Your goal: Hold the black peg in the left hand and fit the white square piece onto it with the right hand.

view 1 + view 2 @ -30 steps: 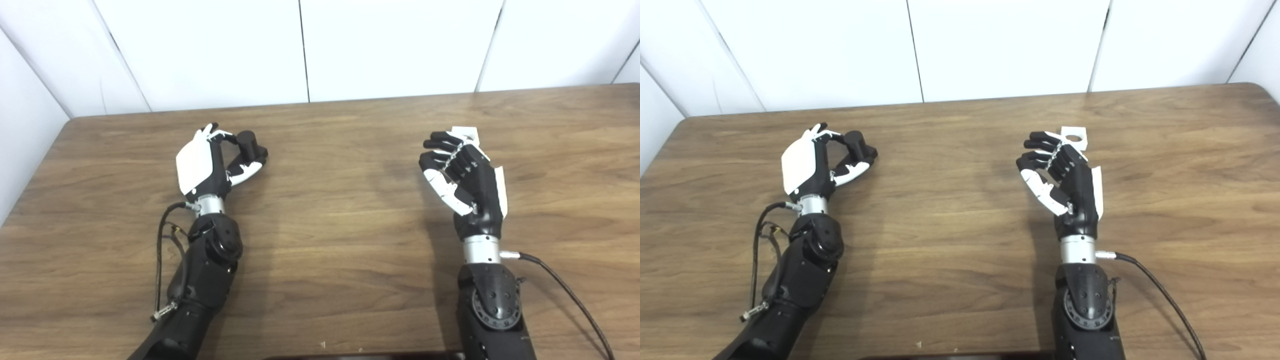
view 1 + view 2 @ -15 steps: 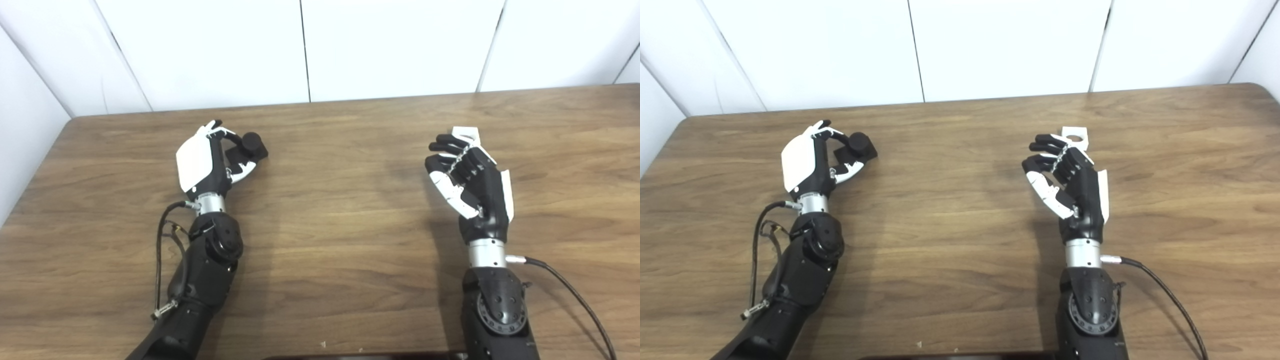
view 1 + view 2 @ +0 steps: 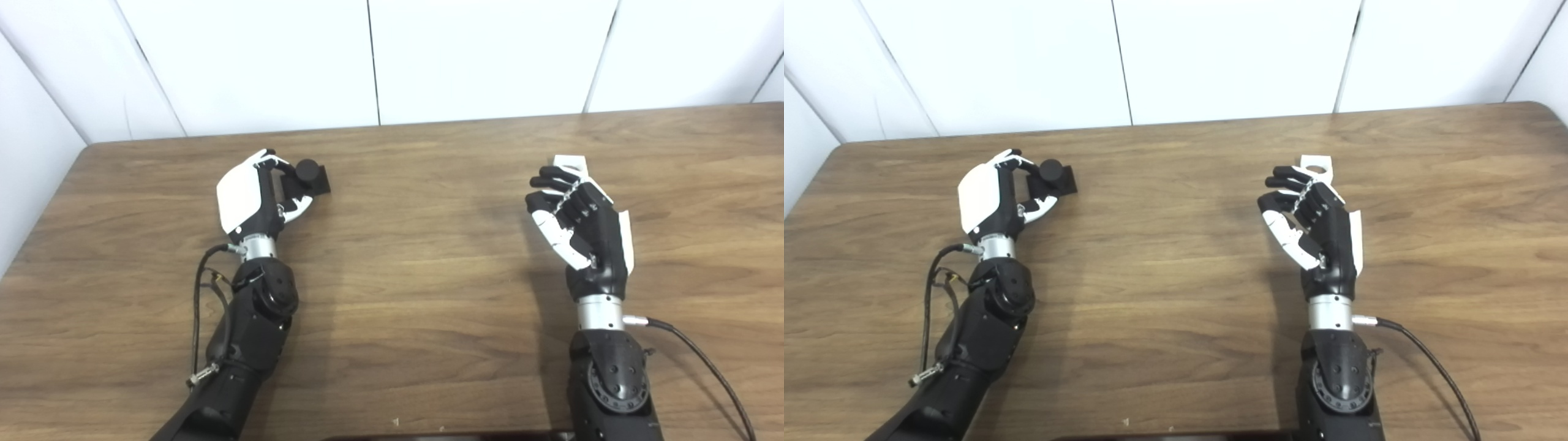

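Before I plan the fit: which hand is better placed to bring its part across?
The left hand, I'd judge: it grips the black peg, while the white piece lies just beyond the right hand.

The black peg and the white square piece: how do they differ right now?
The black peg is dark, with a round post on a square base; the white square piece is pale and flat with a round hole. The peg sits inside the left hand; the white piece lies just beyond the right hand. Both are small, on the table.
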Controlling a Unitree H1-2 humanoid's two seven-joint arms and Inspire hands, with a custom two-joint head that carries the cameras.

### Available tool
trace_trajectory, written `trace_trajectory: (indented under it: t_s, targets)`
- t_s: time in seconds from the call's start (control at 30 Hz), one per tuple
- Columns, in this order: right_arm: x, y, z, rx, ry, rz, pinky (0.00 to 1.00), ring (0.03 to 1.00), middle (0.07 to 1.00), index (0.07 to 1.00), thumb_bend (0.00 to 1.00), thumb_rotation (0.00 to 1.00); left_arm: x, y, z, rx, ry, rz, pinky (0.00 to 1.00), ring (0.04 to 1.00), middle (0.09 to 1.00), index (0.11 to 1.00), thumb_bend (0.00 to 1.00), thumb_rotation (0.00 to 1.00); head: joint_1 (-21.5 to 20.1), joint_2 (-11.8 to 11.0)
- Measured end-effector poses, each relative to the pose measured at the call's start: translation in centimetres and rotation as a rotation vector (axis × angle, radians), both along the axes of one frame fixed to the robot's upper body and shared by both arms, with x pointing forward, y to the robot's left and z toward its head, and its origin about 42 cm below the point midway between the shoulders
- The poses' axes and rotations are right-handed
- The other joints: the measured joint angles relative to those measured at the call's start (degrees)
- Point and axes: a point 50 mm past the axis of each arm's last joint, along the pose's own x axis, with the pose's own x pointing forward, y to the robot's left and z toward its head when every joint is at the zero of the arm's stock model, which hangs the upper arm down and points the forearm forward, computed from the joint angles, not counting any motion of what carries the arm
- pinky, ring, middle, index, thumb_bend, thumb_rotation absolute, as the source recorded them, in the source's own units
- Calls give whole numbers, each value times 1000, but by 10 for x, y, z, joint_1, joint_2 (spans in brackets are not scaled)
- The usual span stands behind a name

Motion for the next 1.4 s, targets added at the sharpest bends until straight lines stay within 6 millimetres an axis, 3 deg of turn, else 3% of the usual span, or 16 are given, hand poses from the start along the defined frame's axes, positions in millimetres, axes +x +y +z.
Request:
trace_trajectory:
  t_s: [0.77,0.87,0.93,1.4]
  targets:
    - [-1,-1,0,-3,10,-1,500,547,612,628,460,240,1,-2,0,13,-4,-7,640,848,840,494,518,84,7,2]
    - [-1,-1,0,-2,11,-1,504,550,614,628,457,235,1,-3,-1,20,22,-22,665,875,880,650,782,290,7,2]
    - [-1,-1,0,-2,11,-1,502,549,613,627,457,236,1,-3,-1,26,40,-26,677,888,896,693,828,333,6,2]
    - [-1,-2,0,-2,10,0,500,552,614,629,463,238,2,-4,-3,46,89,-40,694,897,906,692,877,353,5,1]
